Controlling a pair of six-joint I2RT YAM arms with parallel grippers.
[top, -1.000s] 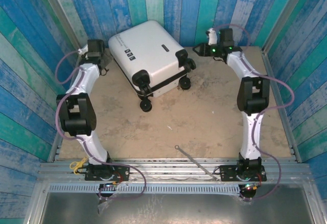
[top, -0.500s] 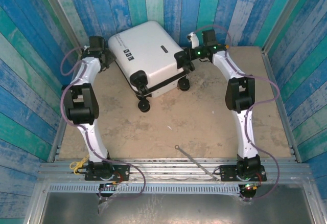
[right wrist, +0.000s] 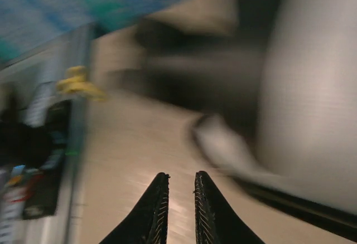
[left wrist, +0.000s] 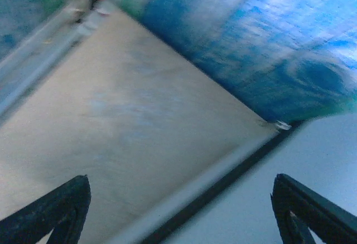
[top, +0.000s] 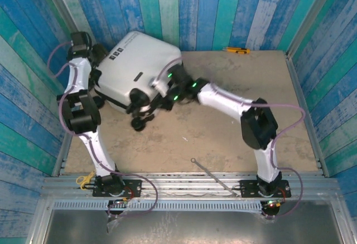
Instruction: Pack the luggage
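Blue and teal plank walls (top: pixel 212 10) on three sides; sandy, scuffed table (top: pixel 223 127) below. Far left: left arm reaches up along the wall to the back left corner of the luggage (top: pixel 139 60). Left claw (left wrist: pixel 179 180) spread wide, dark fingertips (left wrist: pixel 67 199) at the two bottom corners of the wrist view, nothing between them; under it bare table on the left, and the luggage's white shell with its dark edge on the lower right. View blurred. Luggage sits closed in the far left part of the table, turned at an angle, broad white shell facing up, one end close to the left wall. Small black marks (top: pixel 117 54) near its far corner, a black handle (top: pixel 138 77) on the shell, black wheels (top: pixel 138 122) along the near side. Right arm stretches from its base across the table to the luggage's near right side, green lights lit at the wrist. Right claw (right wrist: pixel 181 176) drawn nearly together, a thin gap, nothing pinched; it hangs over bare table just beside the shell, with a dark shape above it, too blurred to name. Thin metal rod (top: pixel 209 171) lies near the front edge. Small yellow pen-like object (top: pixel 237 49) lies at the far edge, right of centre, well apart from the luggage.
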